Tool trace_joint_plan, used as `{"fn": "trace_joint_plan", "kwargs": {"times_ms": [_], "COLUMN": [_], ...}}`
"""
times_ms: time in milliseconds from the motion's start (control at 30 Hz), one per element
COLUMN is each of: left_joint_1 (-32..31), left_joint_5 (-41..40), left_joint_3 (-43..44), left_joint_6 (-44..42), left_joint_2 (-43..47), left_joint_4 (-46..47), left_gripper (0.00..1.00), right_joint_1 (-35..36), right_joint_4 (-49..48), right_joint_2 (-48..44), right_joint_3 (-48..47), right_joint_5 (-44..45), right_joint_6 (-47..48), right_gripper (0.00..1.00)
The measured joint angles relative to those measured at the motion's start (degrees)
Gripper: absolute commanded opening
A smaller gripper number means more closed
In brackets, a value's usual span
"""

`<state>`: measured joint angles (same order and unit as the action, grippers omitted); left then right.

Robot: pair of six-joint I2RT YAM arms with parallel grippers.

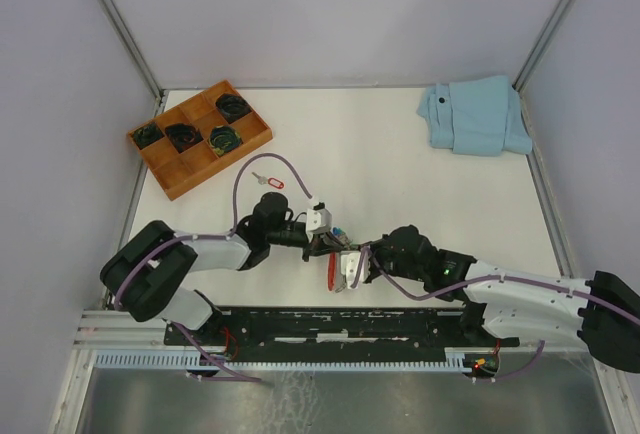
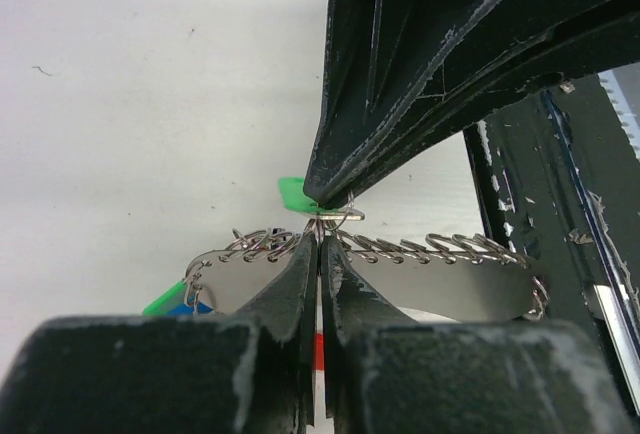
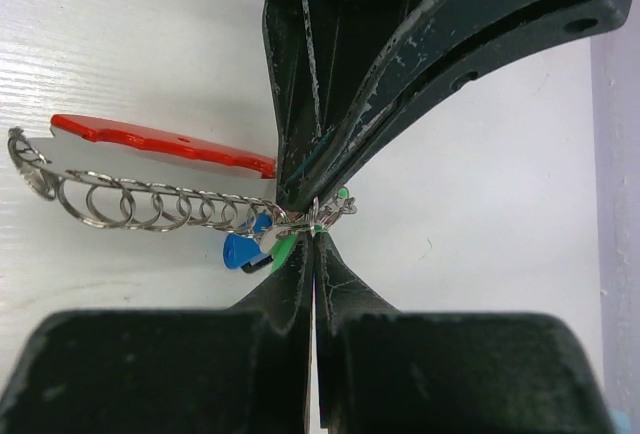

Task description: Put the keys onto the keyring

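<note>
On the white desk [image 1: 400, 174] the two arms meet near the front edge. The left pincer [image 2: 319, 250] is pinched shut on the keyring [image 3: 150, 204] at its row of wire loops. The right pincer [image 3: 314, 246] is closed tight, seemingly on the green-tagged key [image 2: 294, 192], which touches that row. Threading looks underway, not finished. The red-tagged key [image 1: 270, 182] lies well apart, not yet fetched.

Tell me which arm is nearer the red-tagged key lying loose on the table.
Left. The left arm has its wrist just on the near side of the key; the right arm reaches in from the right, its jaws meeting the left's at the keyring, farther off.
</note>
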<state>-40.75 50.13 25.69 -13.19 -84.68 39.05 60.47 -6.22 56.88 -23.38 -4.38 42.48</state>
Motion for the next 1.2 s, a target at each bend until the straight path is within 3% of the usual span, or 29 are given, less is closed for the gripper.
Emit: {"fn": "trace_joint_plan", "kwargs": {"times_ms": [433, 1033, 1100, 1200], "left_joint_1": [2.82, 3.69, 3.67, 3.67], "left_joint_5": [-0.74, -2.27, -2.23, -2.23], "left_joint_3": [-6.1, -7.34, -7.32, -7.21], "left_joint_6": [4.9, 9.31, 9.31, 9.29], "left_joint_2": [3.08, 0.81, 0.81, 0.83], "left_joint_4": [8.31, 13.57, 13.75, 13.7], "left_gripper": [0.03, 0.03, 0.07, 0.2], "right_joint_1": [0.2, 0.68, 0.68, 0.68], "right_joint_4": [-3.19, -1.51, -0.94, 0.85], "right_joint_2": [4.55, 9.35, 8.7, 7.72], "right_joint_3": [-0.39, -3.82, -3.87, -4.57], "right_joint_5": [0.35, 1.6, 1.9, 2.16], "right_joint_6": [0.15, 3.34, 3.98, 5.03], "right_gripper": [0.01, 0.01, 0.01, 0.01]}}
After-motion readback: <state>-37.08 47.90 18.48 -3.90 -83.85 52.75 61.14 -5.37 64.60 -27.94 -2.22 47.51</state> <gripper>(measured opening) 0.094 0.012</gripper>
